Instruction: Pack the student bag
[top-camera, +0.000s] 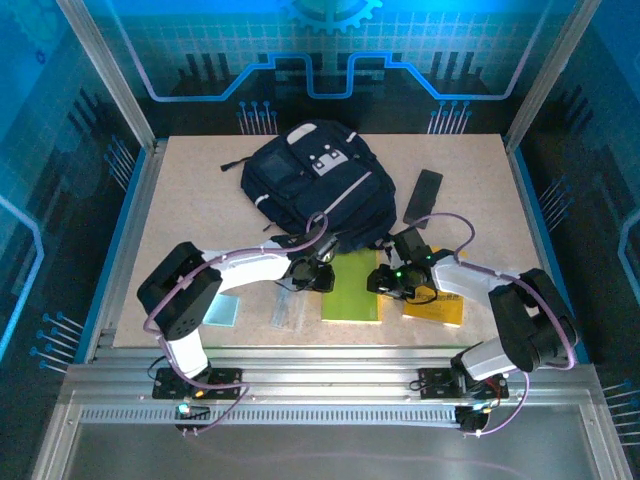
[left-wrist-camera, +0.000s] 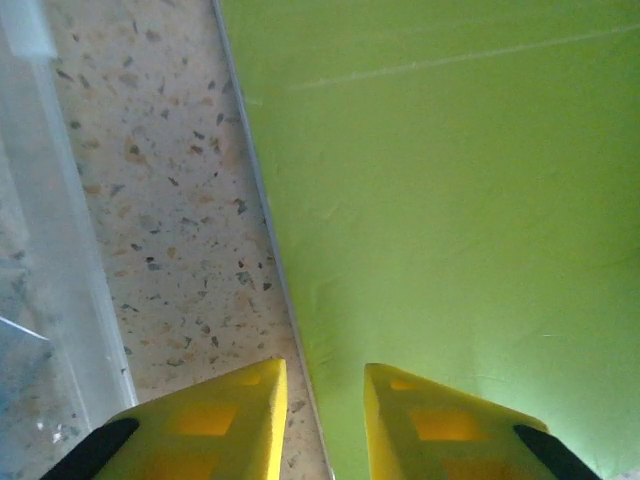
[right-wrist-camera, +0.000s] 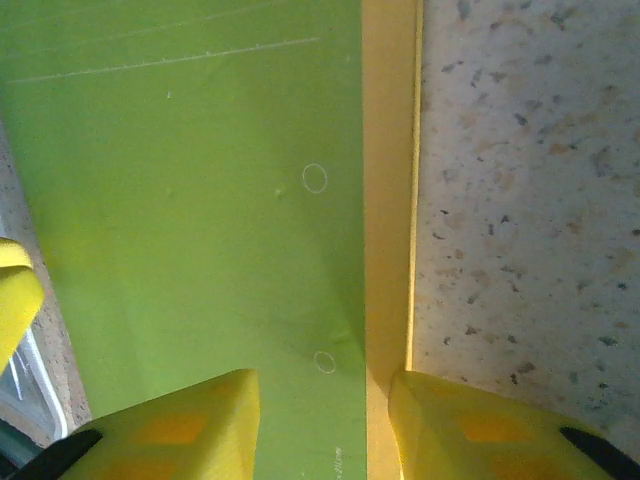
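left end effector (left-wrist-camera: 322, 378) stands narrowly apart, astride the left edge of one green book (left-wrist-camera: 450, 200). right end effector (right-wrist-camera: 322, 382), a little wider, straddles its right edge. the green cover bears two small circles and tiny print too small to read. one yellow book (top-camera: 436, 306) lies just beside. one student bag (top-camera: 315, 180) lies behind them on the surface (top-camera: 480, 240).

The left arm (top-camera: 250, 266) and right arm (top-camera: 478, 282), white-shelled with black joints, are trailing looping lilac cables (top-camera: 300, 238), the left claw (left-wrist-camera: 325, 375) and right claw (right-wrist-camera: 325, 385) showing boxy yellow fingers (left-wrist-camera: 210, 420) edged in black.
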